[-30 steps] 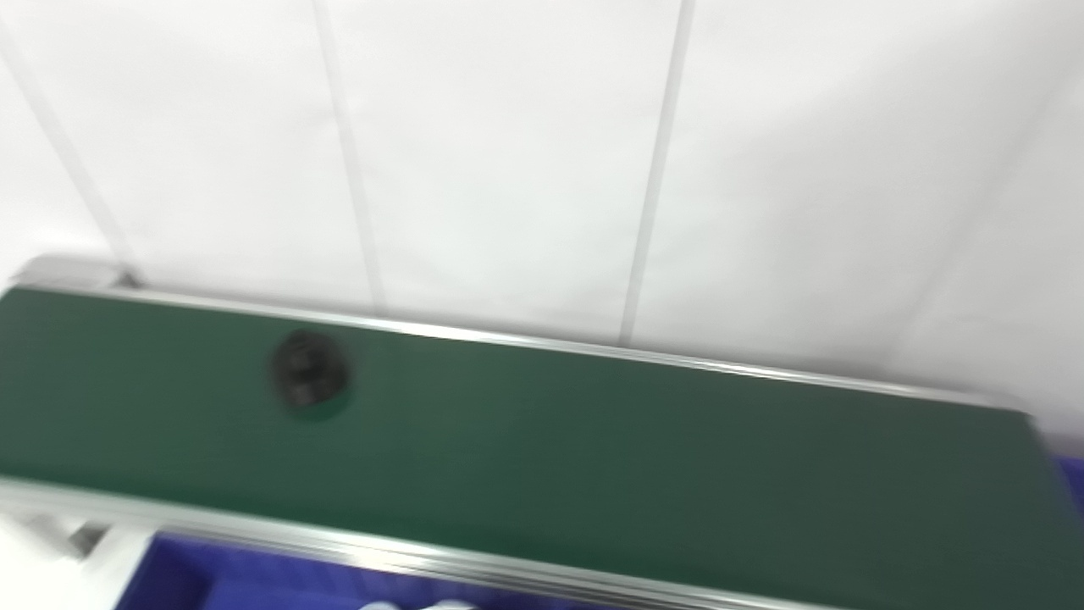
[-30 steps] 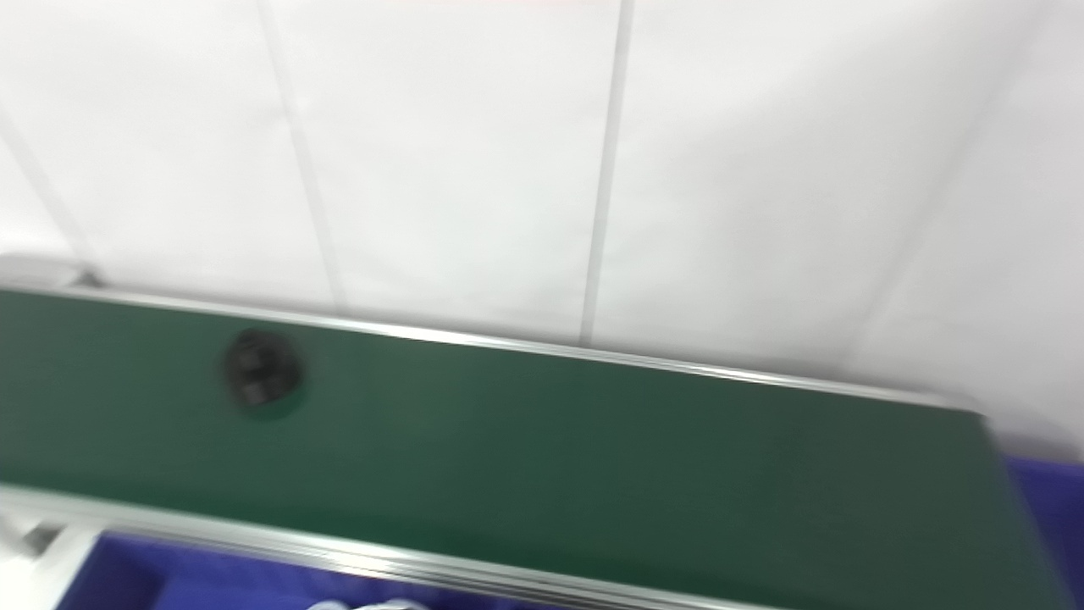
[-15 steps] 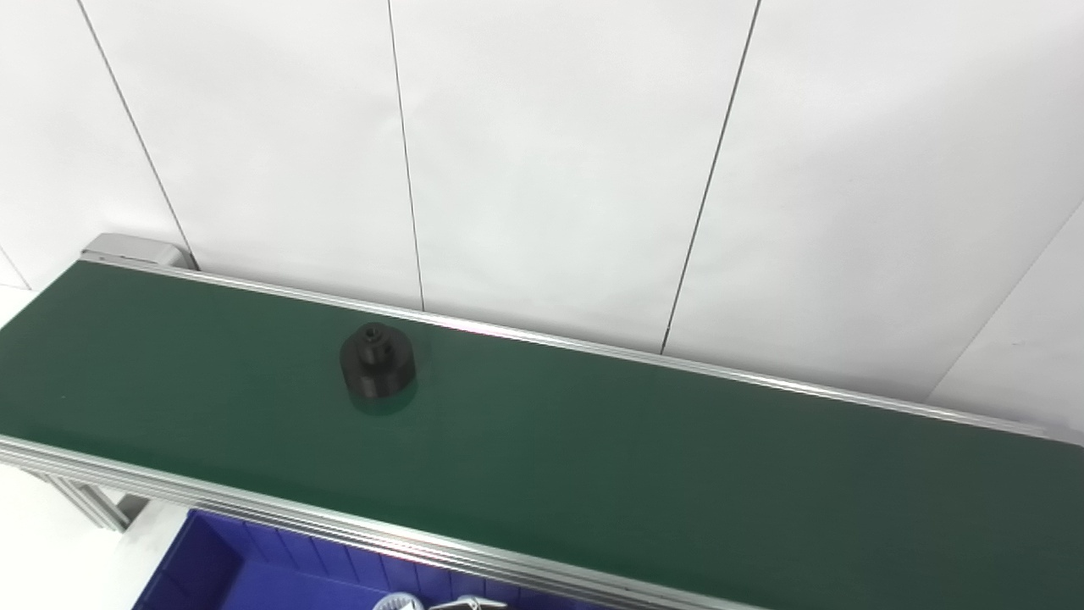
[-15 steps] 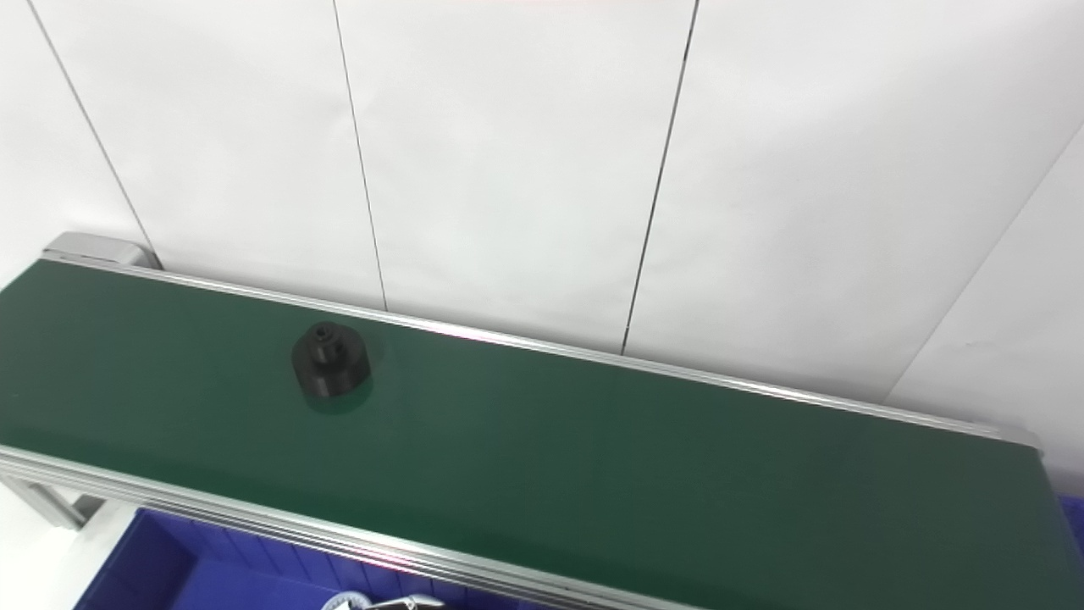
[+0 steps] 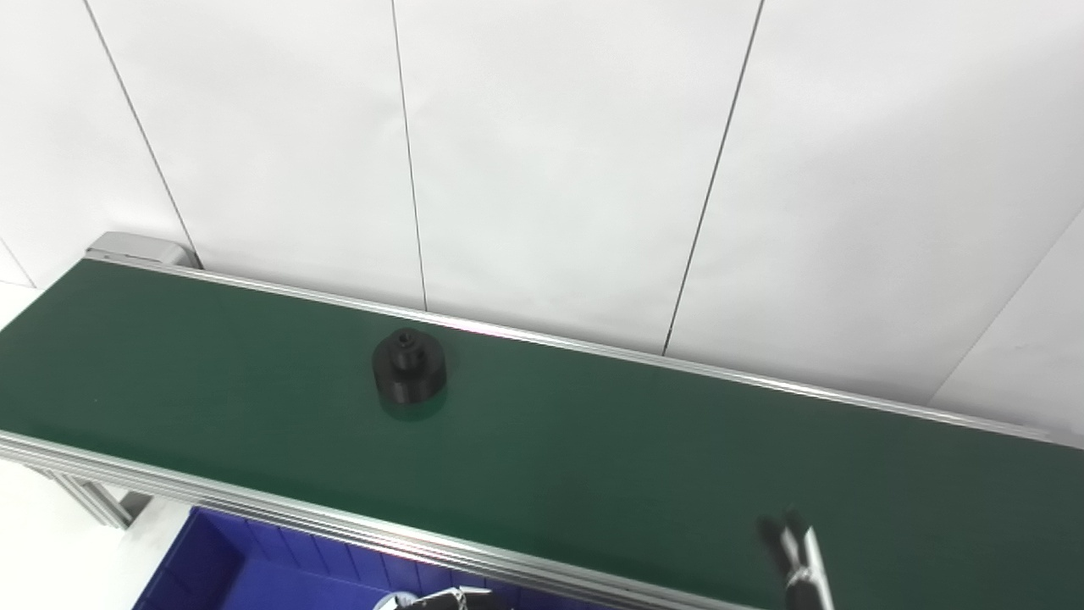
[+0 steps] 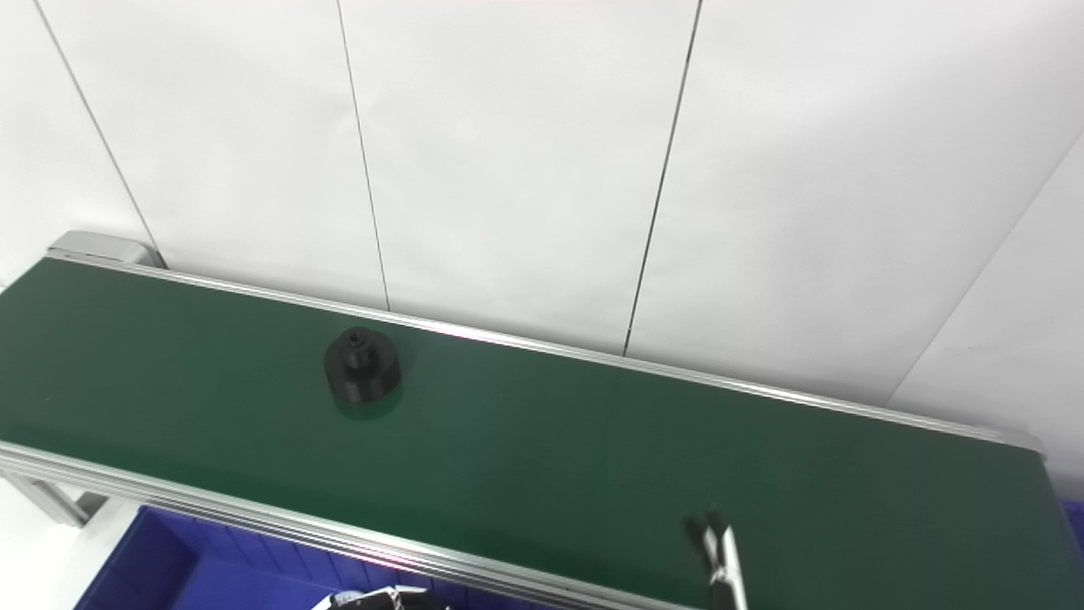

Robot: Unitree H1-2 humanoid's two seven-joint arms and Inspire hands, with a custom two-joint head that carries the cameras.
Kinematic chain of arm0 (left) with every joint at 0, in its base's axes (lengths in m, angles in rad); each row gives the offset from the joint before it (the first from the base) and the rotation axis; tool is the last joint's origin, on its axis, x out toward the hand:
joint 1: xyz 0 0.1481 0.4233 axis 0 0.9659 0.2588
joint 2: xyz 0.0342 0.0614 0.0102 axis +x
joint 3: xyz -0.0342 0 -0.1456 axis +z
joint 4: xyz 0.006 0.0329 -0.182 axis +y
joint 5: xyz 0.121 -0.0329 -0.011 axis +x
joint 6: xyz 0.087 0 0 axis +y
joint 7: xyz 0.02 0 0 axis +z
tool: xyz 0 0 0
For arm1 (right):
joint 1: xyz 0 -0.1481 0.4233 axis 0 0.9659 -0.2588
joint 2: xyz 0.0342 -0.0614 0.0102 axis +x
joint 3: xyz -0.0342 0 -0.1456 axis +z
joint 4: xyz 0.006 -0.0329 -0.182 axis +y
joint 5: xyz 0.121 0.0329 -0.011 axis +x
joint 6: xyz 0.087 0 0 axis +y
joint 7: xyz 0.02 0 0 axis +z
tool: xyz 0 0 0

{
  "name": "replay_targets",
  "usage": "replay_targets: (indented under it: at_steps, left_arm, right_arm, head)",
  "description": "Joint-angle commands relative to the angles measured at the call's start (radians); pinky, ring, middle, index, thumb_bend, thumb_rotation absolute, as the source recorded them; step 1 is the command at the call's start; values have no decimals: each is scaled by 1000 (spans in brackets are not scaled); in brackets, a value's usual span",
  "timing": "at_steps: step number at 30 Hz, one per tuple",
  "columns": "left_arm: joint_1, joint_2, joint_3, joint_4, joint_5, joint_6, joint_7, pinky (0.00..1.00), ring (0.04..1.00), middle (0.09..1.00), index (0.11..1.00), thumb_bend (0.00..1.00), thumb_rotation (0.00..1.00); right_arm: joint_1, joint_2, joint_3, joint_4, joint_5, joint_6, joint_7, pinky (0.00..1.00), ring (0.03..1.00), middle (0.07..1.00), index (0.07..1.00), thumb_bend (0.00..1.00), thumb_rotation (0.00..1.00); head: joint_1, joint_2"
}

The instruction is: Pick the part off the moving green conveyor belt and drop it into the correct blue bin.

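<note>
The black part (image 5: 409, 366) — a round knob-like piece with a smaller collar on top — sits upright on the green belt (image 5: 593, 449), toward the belt's far rail and left of its middle. Nothing touches it.

The step in hand looks like the reach. The right hand (image 5: 796, 555) pokes up at the bottom edge, over the near side of the belt and well apart from the part. Since the belt is said to be moving, the hand should aim for where the part will be rather than where it sits, come down from above with fingers spread wide enough to clear the broad base, and close low on the body rather than on the narrow collar. A late or glancing close would likely knock the part over or push it along.

Only thin, blurred fingertips of that hand show, so I cannot tell how open it is — it appears to hold nothing. The left hand (image 6: 381, 601) is a sliver at the bottom edge, its state unreadable. The blue bin (image 5: 220, 572) shows only a corner below the belt's near rail; its compartments and any other bins are cut off.
</note>
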Motion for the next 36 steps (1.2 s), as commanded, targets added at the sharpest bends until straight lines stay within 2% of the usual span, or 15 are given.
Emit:
replay_targets:
  at_steps: [1, 3, 4, 6, 9, 12, 15, 16, 18, 22, 25, 30, 32, 34, 36]
  left_arm:
    - [-13, -10, 26, -12, -29, -33, -36, 664, 747, 788, 756, 809, 473]
    - [-12, -17, 42, -19, -20, -33, -36, 679, 748, 777, 752, 825, 500]
    - [-10, -20, 47, -24, -16, -33, -36, 680, 748, 775, 750, 830, 509]
    - [-5, -28, 64, -34, -24, -33, -44, 683, 748, 775, 750, 836, 510]
    - [10, -39, 76, -49, -19, -33, -19, 679, 743, 764, 739, 865, 484]
    - [17, -45, 87, -61, -20, -33, -2, 686, 750, 762, 741, 914, 418]
    - [20, -42, 93, -70, -23, -33, 0, 694, 756, 766, 748, 933, 407]
    - [18, -40, 96, -73, -27, -33, -8, 695, 757, 767, 749, 937, 406]
    - [19, -33, 96, -80, -27, -33, -15, 710, 769, 779, 762, 934, 396]
    - [34, -24, 82, -112, -17, -33, -12, 738, 792, 799, 781, 946, 436]
    - [60, -19, 53, -148, -6, -33, 4, 755, 808, 816, 794, 926, 411]
    - [55, -19, 31, -164, 4, -33, -14, 788, 833, 846, 829, 831, 383]
    - [48, -15, 26, -160, 11, -33, -23, 816, 851, 864, 849, 778, 405]
    - [60, 0, -6, -185, 62, -33, 31, 835, 866, 881, 862, 788, 519]
    - [82, 14, -43, -223, 112, -33, 107, 835, 868, 886, 861, 811, 589]
  right_arm:
    - [-43, 22, -29, -45, -19, 18, 45, 958, 955, 947, 1000, 732, 467]
    - [-75, 40, -53, -56, -29, 38, 78, 897, 925, 934, 1000, 727, 566]
    - [-89, 47, -62, -60, -28, 49, 94, 887, 922, 932, 1000, 722, 575]
    - [-120, 64, -81, -86, -29, 92, 132, 865, 913, 924, 1000, 712, 576]
    - [-150, 79, -112, -136, -34, 187, 185, 855, 901, 902, 988, 719, 576]
    - [-185, 77, -140, -158, -19, 246, 231, 850, 881, 875, 947, 739, 506]
    - [-221, 80, -162, -164, -11, 291, 274, 846, 872, 865, 934, 753, 480]
    - [-245, 85, -168, -161, -18, 322, 288, 844, 870, 862, 931, 755, 478]
    - [-284, 94, -175, -154, -29, 375, 313, 823, 852, 848, 917, 767, 440]
    - [-348, 107, -171, -149, -80, 470, 350, 819, 851, 855, 918, 770, 400]
    - [-399, 118, -161, -127, -121, 537, 377, 790, 843, 856, 919, 776, 392]
    - [-478, 141, -145, -35, -136, 562, 393, 769, 839, 858, 918, 808, 405]
    - [-507, 153, -135, -3, -148, 587, 401, 750, 838, 862, 918, 827, 390]
    - [-538, 162, -121, 25, -171, 610, 407, 754, 841, 867, 923, 820, 379]
    - [-571, 170, -110, 57, -192, 626, 410, 777, 844, 862, 923, 827, 389]
  head:
    - [-13, 16]
    - [-24, 28]
    - [-24, 28]
    - [-31, 71]
    - [-39, 97]
    - [-54, 133]
    - [-62, 148]
    - [-71, 166]
    - [-80, 175]
    - [-98, 202]
    - [-114, 208]
    - [-175, 214]
    - [-199, 215]
    - [-209, 214]
    - [-226, 213]
